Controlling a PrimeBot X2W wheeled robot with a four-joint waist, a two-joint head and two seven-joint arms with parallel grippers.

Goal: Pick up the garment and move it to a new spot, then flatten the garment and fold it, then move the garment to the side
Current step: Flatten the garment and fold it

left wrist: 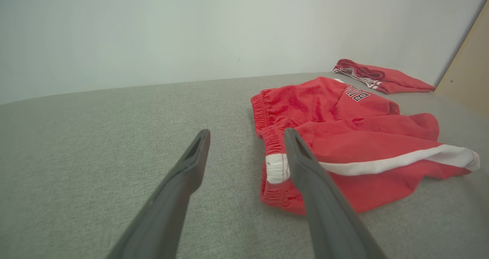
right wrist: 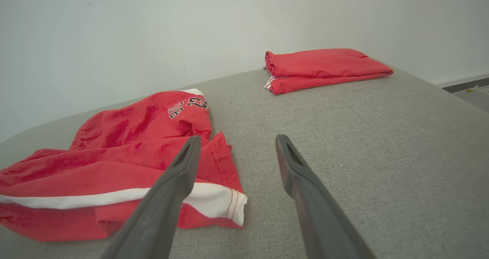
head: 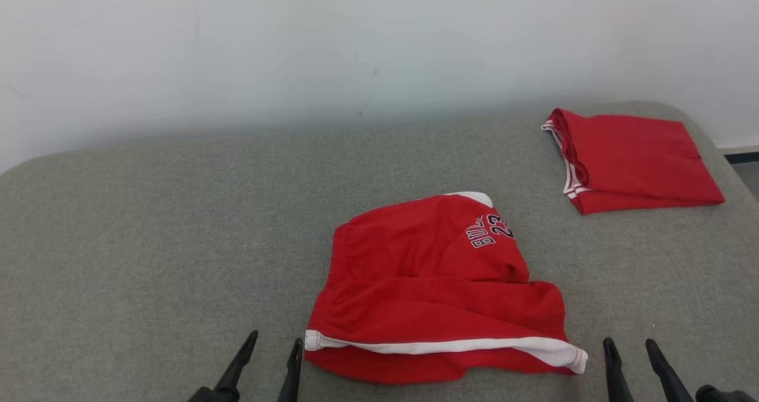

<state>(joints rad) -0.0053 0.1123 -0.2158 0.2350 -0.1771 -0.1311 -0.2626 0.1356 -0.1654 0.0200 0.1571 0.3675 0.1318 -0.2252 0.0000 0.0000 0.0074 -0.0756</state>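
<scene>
The garment is a pair of red shorts with a white side stripe and dark lettering, lying rumpled in the middle of the grey padded table. It also shows in the left wrist view and the right wrist view. My left gripper stands open just left of the waistband corner, touching nothing. My right gripper stands open a little right of the striped leg hem, also empty. In the wrist views the left gripper and the right gripper both show spread fingers.
A second red garment, neatly folded, lies at the far right corner of the table, seen too as the folded garment. A white wall backs the table. A tan panel stands at the right.
</scene>
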